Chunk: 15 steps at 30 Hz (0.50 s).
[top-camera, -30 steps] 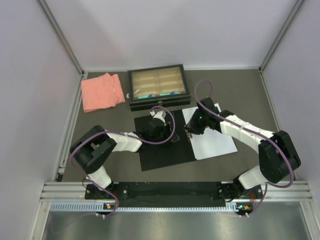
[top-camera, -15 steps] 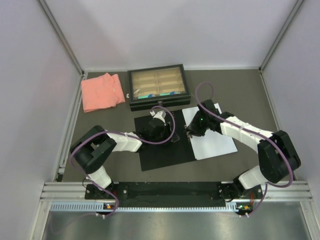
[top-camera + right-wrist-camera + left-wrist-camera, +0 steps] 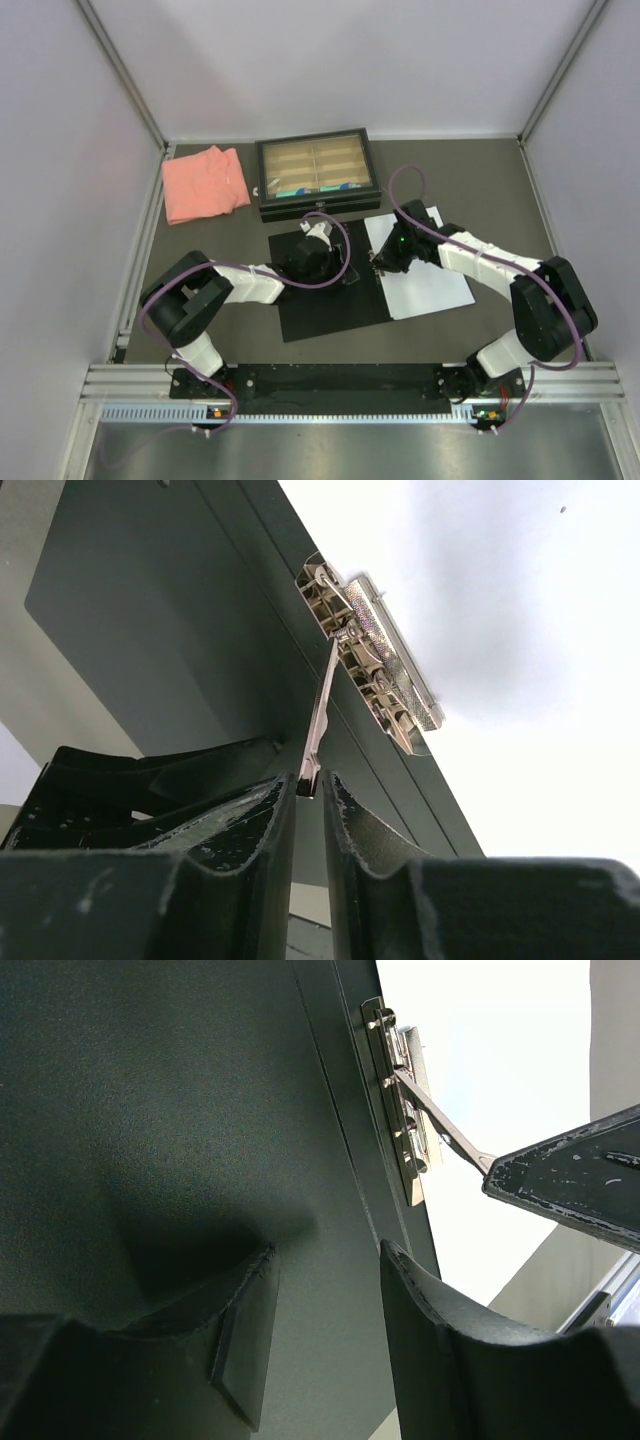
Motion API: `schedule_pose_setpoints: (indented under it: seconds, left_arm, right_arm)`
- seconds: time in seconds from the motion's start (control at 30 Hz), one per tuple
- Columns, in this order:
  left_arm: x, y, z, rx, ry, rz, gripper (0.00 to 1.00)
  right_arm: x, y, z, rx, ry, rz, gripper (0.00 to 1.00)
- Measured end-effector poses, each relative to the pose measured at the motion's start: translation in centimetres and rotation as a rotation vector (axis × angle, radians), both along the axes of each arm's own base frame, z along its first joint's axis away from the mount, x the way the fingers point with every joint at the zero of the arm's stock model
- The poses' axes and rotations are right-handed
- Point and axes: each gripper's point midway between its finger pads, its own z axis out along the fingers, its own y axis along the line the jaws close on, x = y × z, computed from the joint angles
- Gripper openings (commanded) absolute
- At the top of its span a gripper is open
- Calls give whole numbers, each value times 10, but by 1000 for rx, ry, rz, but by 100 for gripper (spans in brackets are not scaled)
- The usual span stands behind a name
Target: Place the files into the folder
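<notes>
The folder [image 3: 325, 295] lies open on the table with its matte black inside up. A white sheet of the files [image 3: 430, 285] lies on its right half; any print is too small to see. A metal clip [image 3: 375, 655] sits along the spine and also shows in the left wrist view [image 3: 405, 1100]. Its lever [image 3: 320, 720] is raised. My right gripper [image 3: 310, 785] is closing on the lever's tip, above the spine in the top view [image 3: 378, 262]. My left gripper [image 3: 325, 1260] is open and empty, low over the black cover [image 3: 180, 1110] just left of the spine.
A black-framed tray [image 3: 315, 172] with tan compartments stands just behind the folder. A folded salmon-pink cloth [image 3: 205, 183] lies at the back left. Enclosure walls close in the table on the left, back and right.
My right gripper has shifted slightly left toward the spine with the lever between its fingers. The left arm has not moved.
</notes>
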Motion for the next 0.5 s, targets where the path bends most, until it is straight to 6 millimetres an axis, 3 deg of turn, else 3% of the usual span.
schedule_pose_setpoints:
  seconds: [0.13,0.37,0.5]
  left_arm:
    - [0,0,0,1,-1,-1,51]
    - [4,-4,3,20,25,-15,52]
    - [24,-26,11,15,69,-19,45]
  right_arm:
    - [1,1,1,5,-1,-3,0]
    - [0,0,-2,10,4,-6,0]
    - [-6,-2,-10,14,16,-2,0]
